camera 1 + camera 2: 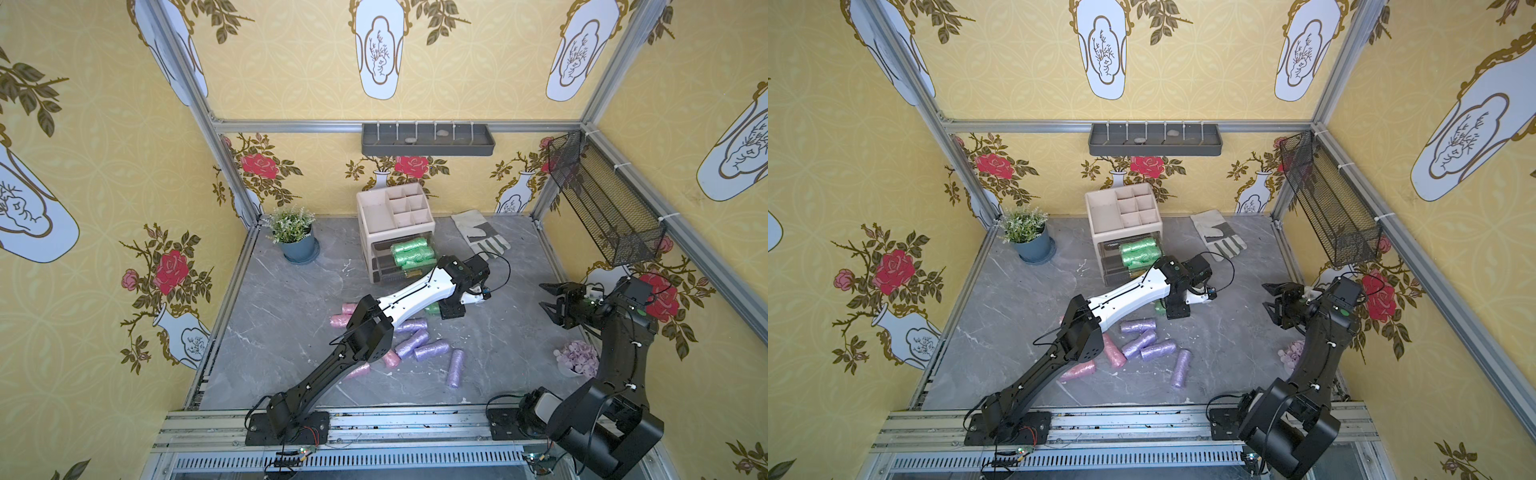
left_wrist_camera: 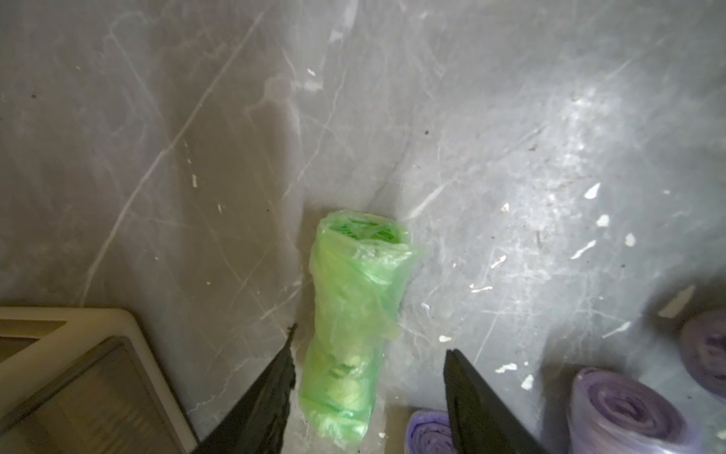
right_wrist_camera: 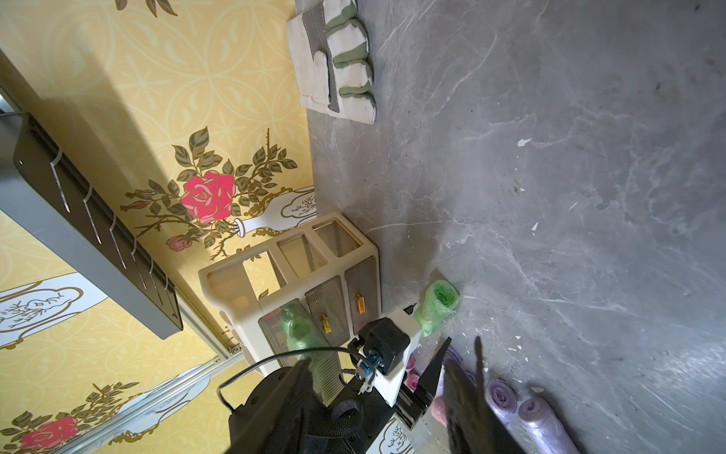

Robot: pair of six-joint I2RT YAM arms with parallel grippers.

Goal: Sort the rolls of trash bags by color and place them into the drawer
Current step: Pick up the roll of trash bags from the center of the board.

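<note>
Lying loose: four purple rolls, four pink rolls, one green roll.

Green roll mostly under left arm, pink rolls partly covered, flower cluster behind right arm

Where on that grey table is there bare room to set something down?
Bare: the left strip between the potted plant and the pink rolls; the right stretch between the glove and the lilac flower cluster. Crowded: the middle, purple rolls beside pink, before the chest.
</note>
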